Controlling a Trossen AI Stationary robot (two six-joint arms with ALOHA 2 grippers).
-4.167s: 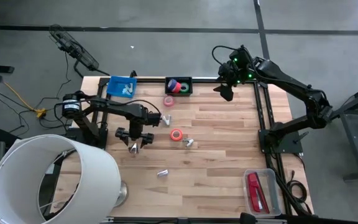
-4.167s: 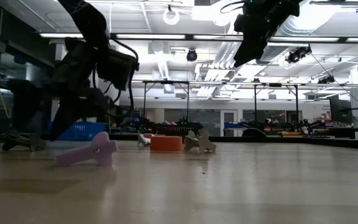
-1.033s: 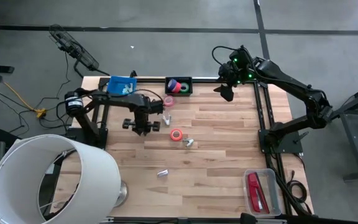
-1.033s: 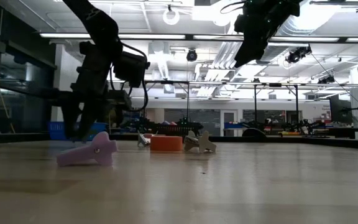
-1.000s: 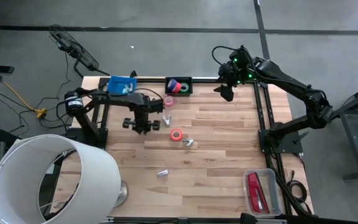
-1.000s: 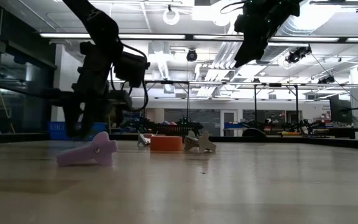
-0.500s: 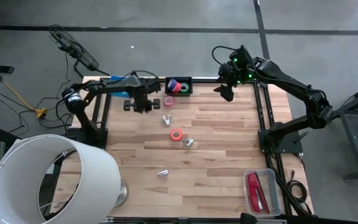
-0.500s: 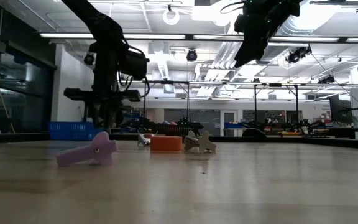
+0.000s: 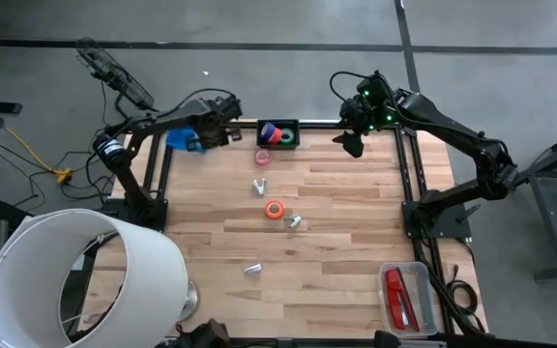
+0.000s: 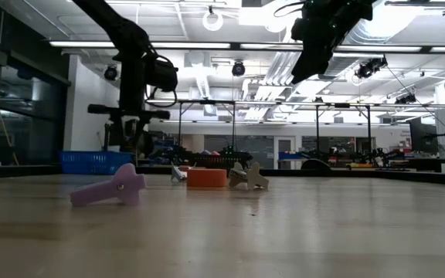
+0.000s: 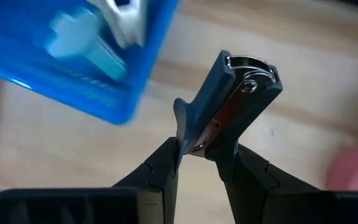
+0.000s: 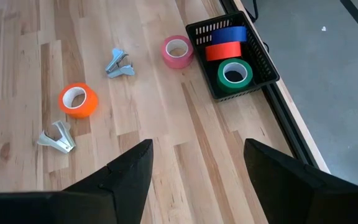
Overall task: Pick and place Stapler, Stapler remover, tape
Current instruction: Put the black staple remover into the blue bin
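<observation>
My left gripper [image 9: 219,124] hangs at the far left of the table, beside the blue basket [image 9: 184,137], shut on a grey-blue staple remover [image 11: 229,93]. The blue basket [image 11: 73,62] holds other removers. A black basket [image 9: 278,133] holds tape rolls. A pink tape roll [image 9: 263,156], an orange tape roll [image 9: 275,209], two silvery removers [image 9: 259,185] [image 9: 294,223] and a purple remover [image 9: 252,269] lie flat on the wood. The red stapler [image 9: 398,295] lies in a clear tray at the near right. My right gripper [image 9: 353,143] waits open, high at the far right. My left gripper pinches the staple remover by its flared claw end [image 11: 194,142] between the two fingers. The fingers come from above, pointing steeply down. The remover sticks out past the fingertips with its hinge end [image 11: 253,71] away from them, lifted clear of the table.
A large white cylinder [image 9: 75,280] covers the near left corner. The clear tray [image 9: 406,298] sits at the near right edge. In the low view the purple remover [image 10: 114,188], orange tape [image 10: 206,177] and a silvery remover [image 10: 247,177] lie in a row.
My left gripper has swung from the middle left of the table toward the far edge and the blue basket, rising and rolling its wrist. It has shut on the staple remover, which travels with it clear of the table. My right arm has kept still.
</observation>
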